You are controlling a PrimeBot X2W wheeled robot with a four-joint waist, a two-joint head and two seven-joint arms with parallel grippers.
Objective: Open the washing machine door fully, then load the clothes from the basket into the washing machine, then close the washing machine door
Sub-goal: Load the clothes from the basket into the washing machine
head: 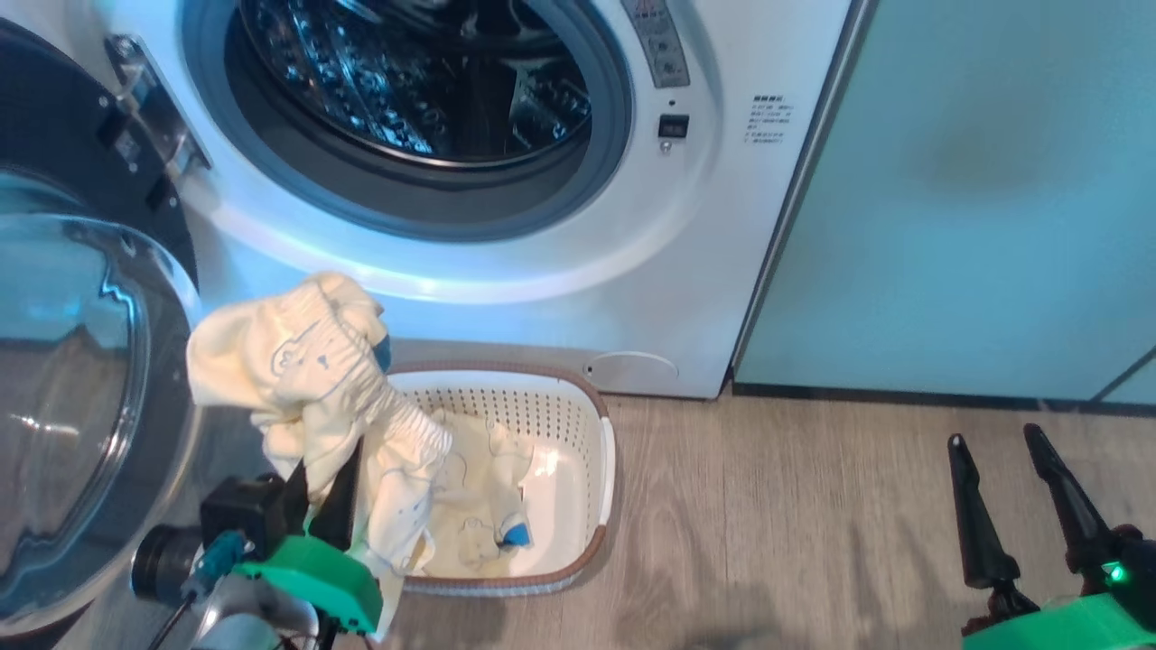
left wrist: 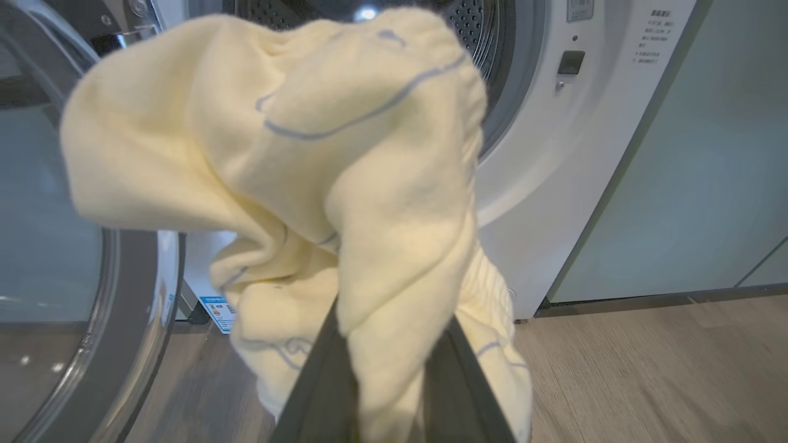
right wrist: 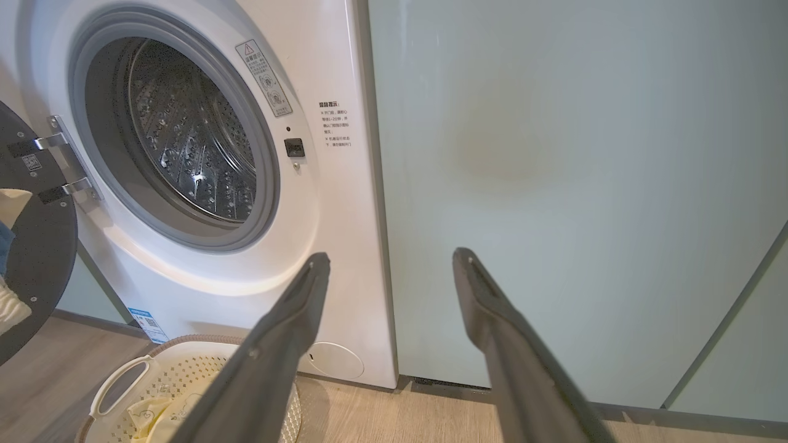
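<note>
1. Clothes (head: 307, 379): soft cream knit with thin blue line-drawn print and a ribbed, gathered band. One piece is bunched and held up before the machine's lower face, below the drum mouth and above the basket's left end. Its lower folds hang over that end; cannot tell whether they touch the rim.
2. The rest lie crumpled in the basket bottom, with a small blue trim showing.
3. Left gripper (head: 321, 483): long dark tapered fingers (head: 341, 492) clenched on the raised piece. Cloth is pinched between them and spills over both tips.
4. Basket (head: 542, 406): rectangular with rounded corners, in cream plastic. It has perforated walls, a brown rim and a white loop handle. It sits on the floor just before the machine.
5. Machine (head: 722, 253): smooth glossy white with a grey ring round the mouth. The drum (head: 406, 81) is dimpled, perforated steel. A blue sticker (left wrist: 218, 314) sits low on its front.
6. Door (head: 72, 379): stands open at the machine's left on a metal hinge (head: 149, 113). It has a round glossy black frame and a bulging clear glass bowl, just beside the raised piece.
7. Right gripper (head: 993, 438): fingers spread wide, grasping nothing, well apart from the basket.
8. Floor (head: 768, 542): grey-brown wood-grain planks. Cabinet (head: 975, 199): flat, matte, pale green panel right of the machine.
</note>
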